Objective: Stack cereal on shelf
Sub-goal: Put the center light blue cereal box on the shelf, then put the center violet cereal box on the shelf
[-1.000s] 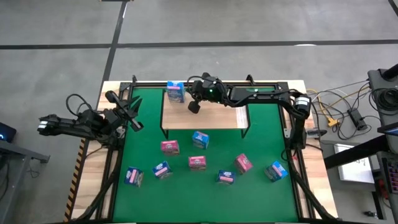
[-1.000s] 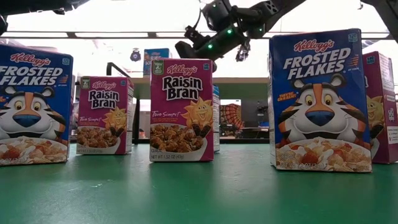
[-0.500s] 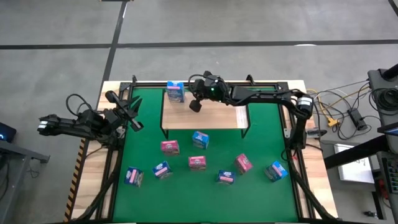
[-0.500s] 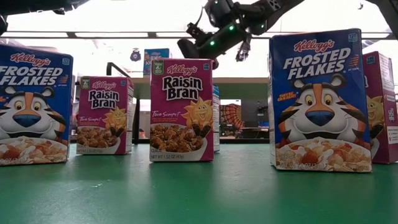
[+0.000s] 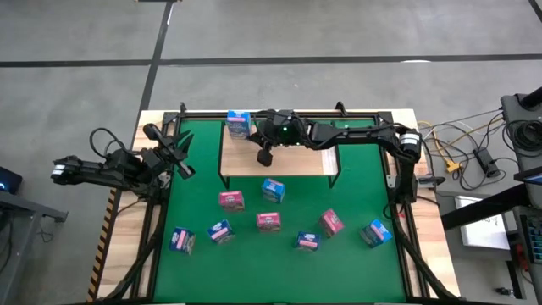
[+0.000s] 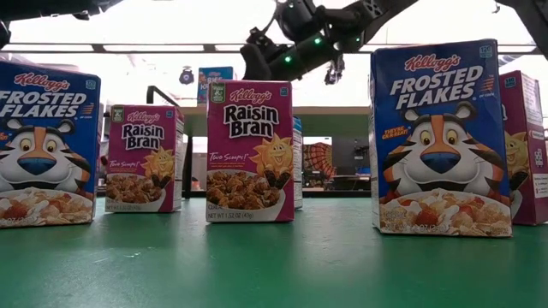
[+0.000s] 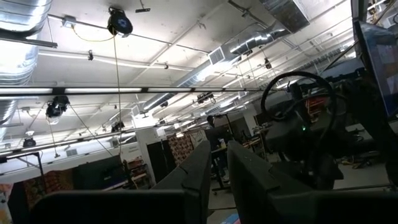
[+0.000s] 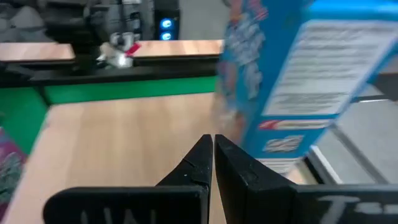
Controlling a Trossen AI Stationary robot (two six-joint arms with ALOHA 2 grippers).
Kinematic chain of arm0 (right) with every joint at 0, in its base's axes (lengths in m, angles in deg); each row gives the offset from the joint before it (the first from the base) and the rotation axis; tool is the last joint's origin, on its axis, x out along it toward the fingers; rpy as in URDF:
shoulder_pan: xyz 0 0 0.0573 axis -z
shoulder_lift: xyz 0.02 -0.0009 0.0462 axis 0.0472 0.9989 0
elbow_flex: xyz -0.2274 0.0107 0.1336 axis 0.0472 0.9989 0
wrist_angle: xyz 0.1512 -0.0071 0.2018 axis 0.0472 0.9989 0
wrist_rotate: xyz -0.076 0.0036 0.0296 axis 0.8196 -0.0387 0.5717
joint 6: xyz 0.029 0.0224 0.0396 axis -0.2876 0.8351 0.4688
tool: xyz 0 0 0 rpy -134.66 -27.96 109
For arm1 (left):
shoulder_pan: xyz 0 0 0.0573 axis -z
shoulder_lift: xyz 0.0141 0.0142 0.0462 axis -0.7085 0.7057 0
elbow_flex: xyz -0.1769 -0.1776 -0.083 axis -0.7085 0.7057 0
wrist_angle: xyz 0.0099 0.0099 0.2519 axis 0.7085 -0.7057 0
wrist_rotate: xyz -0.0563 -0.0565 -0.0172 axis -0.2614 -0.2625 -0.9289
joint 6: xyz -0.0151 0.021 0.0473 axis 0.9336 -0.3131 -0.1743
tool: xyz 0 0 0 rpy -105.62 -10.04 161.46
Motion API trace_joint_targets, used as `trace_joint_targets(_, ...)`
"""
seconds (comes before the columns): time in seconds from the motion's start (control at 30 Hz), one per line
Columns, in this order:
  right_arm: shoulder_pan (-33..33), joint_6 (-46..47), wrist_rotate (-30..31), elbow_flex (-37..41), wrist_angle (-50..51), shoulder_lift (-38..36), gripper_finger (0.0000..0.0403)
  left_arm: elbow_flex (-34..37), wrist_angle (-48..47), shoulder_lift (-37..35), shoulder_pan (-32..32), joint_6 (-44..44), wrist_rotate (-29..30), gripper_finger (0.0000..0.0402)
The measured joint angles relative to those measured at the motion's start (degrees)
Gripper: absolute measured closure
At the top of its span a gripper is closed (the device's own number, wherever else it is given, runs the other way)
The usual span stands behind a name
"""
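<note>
The shelf (image 5: 296, 161), a light-wood board in a black frame, stands at the far middle of the green mat (image 5: 195, 203). One light blue cereal box (image 5: 239, 124) stands upright on its far left corner. My right gripper (image 5: 264, 158) hovers shut over the shelf, just on the near side of that box (image 8: 292, 81); I cannot tell whether it touches it. Several more cereal boxes stand on the mat, among them a pink one (image 5: 231, 201) and a dark blue one (image 5: 220, 231). My left gripper (image 5: 182, 165) waits at the table's left edge, tilted upward, fingers (image 7: 199, 171) close together with nothing between.
The boxes on the mat stand scattered in front of the shelf, from a dark blue one (image 5: 181, 241) at the near left to a light blue one (image 5: 376, 232) at the near right. In the low view two dark blue boxes (image 6: 441, 137) stand nearest.
My right gripper has swung a little toward the table's near edge above the shelf, its wrist turning, and has stayed shut. The light blue box on the shelf stands where it was.
</note>
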Motion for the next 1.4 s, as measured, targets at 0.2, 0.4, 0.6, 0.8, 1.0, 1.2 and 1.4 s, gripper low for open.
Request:
trace_joint_targets(0.2,0.00,-0.47,3.73,-0.03,-1.45,0.25,0.0394,0.00,0.02,0.00,-0.02,0.00,-0.01,0.0364)
trace_joint_targets(0.4,-0.02,-0.48,3.79,-0.03,-1.43,0.25,0.0394,0.00,0.02,0.00,-0.02,0.00,-0.01,0.0364)
trace_joint_targets(0.6,-0.56,-0.48,3.76,-0.03,-0.89,0.24,0.0394,0.00,0.02,0.00,0.00,0.00,0.00,0.0364)
trace_joint_targets(0.8,-2.85,-1.86,3.76,-0.01,3.46,-1.69,0.0394,0.00,-0.13,0.00,-0.01,0.00,0.00,0.0364)
trace_joint_targets(1.0,-6.88,-5.15,3.95,1.18,7.93,-5.18,0.0394,0.00,-0.18,0.00,0.00,1.15,-0.01,0.0364)
trace_joint_targets(1.2,-10.54,-6.46,3.96,8.97,5.49,-11.03,0.0394,0.00,-0.18,0.59,-0.02,3.50,-1.16,0.0364)
trace_joint_targets(1.4,-12.45,-6.67,4.03,19.47,-2.49,-17.69,0.0394,0.00,0.64,2.10,0.00,6.58,-7.79,0.0364)
